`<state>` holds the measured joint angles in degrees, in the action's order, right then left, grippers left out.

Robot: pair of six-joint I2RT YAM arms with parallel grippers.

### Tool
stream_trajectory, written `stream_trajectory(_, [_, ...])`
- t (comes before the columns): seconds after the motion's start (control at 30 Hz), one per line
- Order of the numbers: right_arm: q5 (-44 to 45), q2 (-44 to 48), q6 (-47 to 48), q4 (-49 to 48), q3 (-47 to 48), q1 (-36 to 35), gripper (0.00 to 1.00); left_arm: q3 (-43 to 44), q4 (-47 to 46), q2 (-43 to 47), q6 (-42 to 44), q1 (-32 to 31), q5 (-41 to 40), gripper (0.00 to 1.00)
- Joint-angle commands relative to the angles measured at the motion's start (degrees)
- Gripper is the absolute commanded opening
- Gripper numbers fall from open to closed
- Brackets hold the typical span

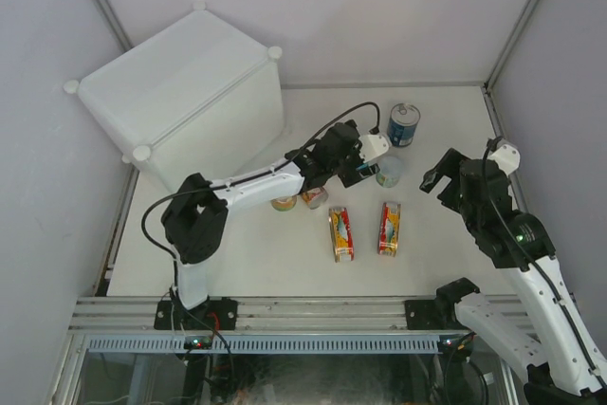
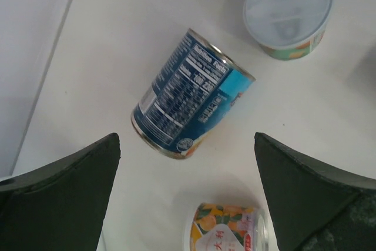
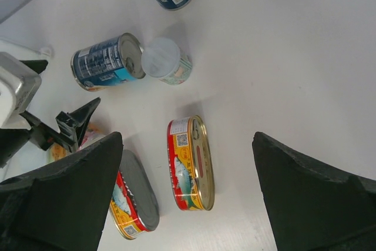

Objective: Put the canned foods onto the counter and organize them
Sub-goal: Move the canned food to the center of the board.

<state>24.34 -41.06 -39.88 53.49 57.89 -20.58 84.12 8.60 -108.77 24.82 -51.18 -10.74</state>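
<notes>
The counter (image 1: 180,92) is a big white box at the far left. One tall blue can (image 1: 403,125) stands upright at the back. The other blue can (image 2: 191,95) lies on its side, just ahead of my open, empty left gripper (image 2: 188,168), which hovers above it (image 1: 358,163). A white-lidded small can (image 2: 288,13) stands beside it. Two more small cans (image 1: 284,203) (image 1: 314,197) sit under the left arm. Two oval red-and-yellow tins (image 1: 340,233) (image 1: 389,227) lie in front. My right gripper (image 3: 187,145) is open and empty behind and to the right of the right tin (image 3: 191,163).
Grey walls close in the white table on the left, back and right. A metal rail (image 1: 285,315) runs along the near edge. The left arm (image 1: 256,187) stretches across the table's middle, and its fingers (image 3: 76,123) show in the right wrist view.
</notes>
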Motion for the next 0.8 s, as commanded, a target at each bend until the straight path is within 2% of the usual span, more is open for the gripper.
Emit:
stream_trajectory(0.0, [-1.7,-0.7,1.7,-3.7,2.9,0.5,0.91,6.4,-1.0,-0.6,3.5,2.2,6.8,1.0])
stream_trajectory(0.33, [-2.0,-2.7,2.5,-5.9,2.8,0.5,0.91,11.4,7.5,-3.8,7.4,4.4,15.6,1.0])
stream_trajectory(0.77, [-2.6,-4.7,2.9,-8.3,2.6,1.0,0.91,14.4,7.1,-8.7,8.9,5.9,13.3,1.0])
